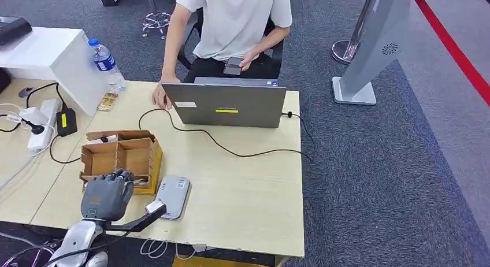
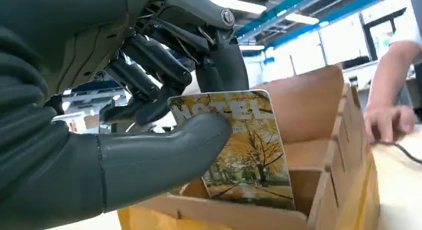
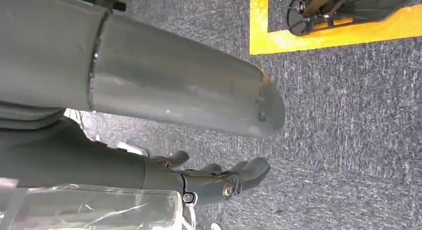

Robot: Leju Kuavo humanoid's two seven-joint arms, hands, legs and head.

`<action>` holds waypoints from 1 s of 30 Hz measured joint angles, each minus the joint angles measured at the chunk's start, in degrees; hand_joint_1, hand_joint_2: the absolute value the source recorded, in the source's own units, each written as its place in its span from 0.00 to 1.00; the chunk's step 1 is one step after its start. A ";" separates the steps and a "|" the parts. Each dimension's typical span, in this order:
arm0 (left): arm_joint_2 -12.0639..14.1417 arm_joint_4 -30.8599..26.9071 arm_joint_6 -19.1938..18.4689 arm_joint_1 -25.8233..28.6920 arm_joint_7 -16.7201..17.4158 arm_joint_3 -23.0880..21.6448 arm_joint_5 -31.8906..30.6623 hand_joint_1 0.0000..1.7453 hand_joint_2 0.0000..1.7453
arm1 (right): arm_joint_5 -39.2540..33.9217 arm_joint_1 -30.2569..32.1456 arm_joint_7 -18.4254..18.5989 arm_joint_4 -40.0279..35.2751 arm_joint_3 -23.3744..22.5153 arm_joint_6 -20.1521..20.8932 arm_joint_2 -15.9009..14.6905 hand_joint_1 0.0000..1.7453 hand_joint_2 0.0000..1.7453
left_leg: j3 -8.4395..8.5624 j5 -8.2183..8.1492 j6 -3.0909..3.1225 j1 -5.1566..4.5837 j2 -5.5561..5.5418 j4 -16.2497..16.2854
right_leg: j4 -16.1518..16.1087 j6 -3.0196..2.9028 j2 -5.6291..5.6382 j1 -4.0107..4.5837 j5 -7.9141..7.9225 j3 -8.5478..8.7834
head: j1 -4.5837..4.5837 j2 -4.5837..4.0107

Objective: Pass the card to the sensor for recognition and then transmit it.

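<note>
In the head view, the left hand (image 1: 107,195) sits at about 7 o'clock on the pale wooden worktop (image 1: 242,186), its fingers curled down over the near edge of an open cardboard box (image 1: 121,156) divided into compartments. Just beside the box, at its 4 o'clock, lies a flat grey sensor (image 1: 173,196), touching the worktop. Toward 12 o'clock stands a grey laptop (image 1: 225,105) with its lid facing the robot, and a black cable (image 1: 231,150) snakes from it across the worktop. A person (image 1: 231,24) in a white shirt sits behind the laptop, one hand on the worktop at its left corner, the other holding a phone. At 10 o'clock are a water bottle (image 1: 106,62) and a white power strip (image 1: 41,123). In the left wrist view, the left hand's thumb and dark fingers (image 2: 159,65) are clamped on a card (image 2: 239,145) printed with yellow autumn trees and the word HOTEL; the card stands nearly upright with its lower edge down inside a compartment of the box. In the right wrist view, the right hand (image 3: 219,180) hangs over grey carpet (image 3: 348,140), its fingers loosely apart and holding nothing, near a yellow floor marking (image 3: 323,36).
</note>
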 joint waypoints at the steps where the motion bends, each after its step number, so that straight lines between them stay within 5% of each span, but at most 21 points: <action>1: 0.18 -1.50 0.00 0.78 -0.33 0.00 -0.02 1.00 1.00 | -0.09 0.02 0.00 0.00 -0.22 -0.02 0.00 0.00 0.00 | 0.01 0.00 0.00 0.00 0.02 0.00 | 0.00 0.00 0.03 0.00 0.00 -0.02 | -0.02 0.00; 7: 3.66 -13.53 1.25 5.53 -1.99 -0.02 -1.84 1.00 1.00 | -0.44 0.21 -0.09 -0.04 -1.95 -0.35 0.00 0.00 0.00 | -0.02 -0.02 0.00 0.01 0.03 0.00 | 0.00 -0.01 0.07 0.01 -0.02 -0.06 | -0.02 0.00; 13: 11.52 -27.74 3.68 10.73 -3.28 -0.02 -1.79 1.00 1.00 | -0.31 0.36 -0.22 -0.24 -3.98 -0.33 0.17 0.00 0.00 | 0.00 -0.06 -0.06 0.05 -0.06 -0.01 | 0.00 -0.10 -0.05 0.04 -0.10 -0.04 | 0.00 0.00; 15: 12.99 -30.46 5.25 9.97 -3.94 0.04 0.79 1.00 1.00 | 0.68 0.36 -0.35 -0.24 -4.29 -0.17 0.26 0.00 0.00 | 0.02 -0.05 -0.07 0.05 -0.16 0.00 | -0.01 -0.10 -0.15 0.04 -0.10 -0.13 | 0.00 0.00; 17: 13.95 -31.02 2.66 3.31 -4.00 0.35 4.69 1.00 1.00 | 2.14 0.33 -0.35 -0.26 -4.37 0.31 0.26 0.00 0.00 | -0.03 0.14 0.00 0.04 -0.67 0.01 | -0.03 -0.10 -0.65 0.04 -0.12 -0.16 | -0.09 0.00; 19: 14.06 -28.94 -1.25 -6.51 -4.18 0.52 6.58 1.00 1.00 | 3.94 -0.21 -0.53 -0.28 -4.33 0.88 0.26 0.00 0.00 | -0.14 0.33 -0.04 0.08 -1.09 0.00 | -0.01 -0.12 -1.08 0.05 -0.08 -0.08 | 0.09 0.00; 22: 13.12 -19.19 -2.23 -22.38 -5.16 0.48 5.37 1.00 1.00 | 6.75 -1.13 -0.54 -0.33 -3.98 1.83 0.24 0.00 0.00 | -0.15 0.63 -0.12 0.07 -1.09 0.01 | 0.02 -0.25 -1.11 0.05 0.28 -0.09 | 0.13 0.00; 30: 9.79 20.65 2.25 -53.18 -2.05 -1.90 -2.85 1.00 1.00 | 12.11 -2.13 0.15 -0.33 -2.12 3.65 0.22 0.00 0.00 | -0.31 0.93 -0.15 0.03 -0.31 0.02 | 0.08 -0.21 -0.30 0.02 0.82 -0.38 | -0.04 0.00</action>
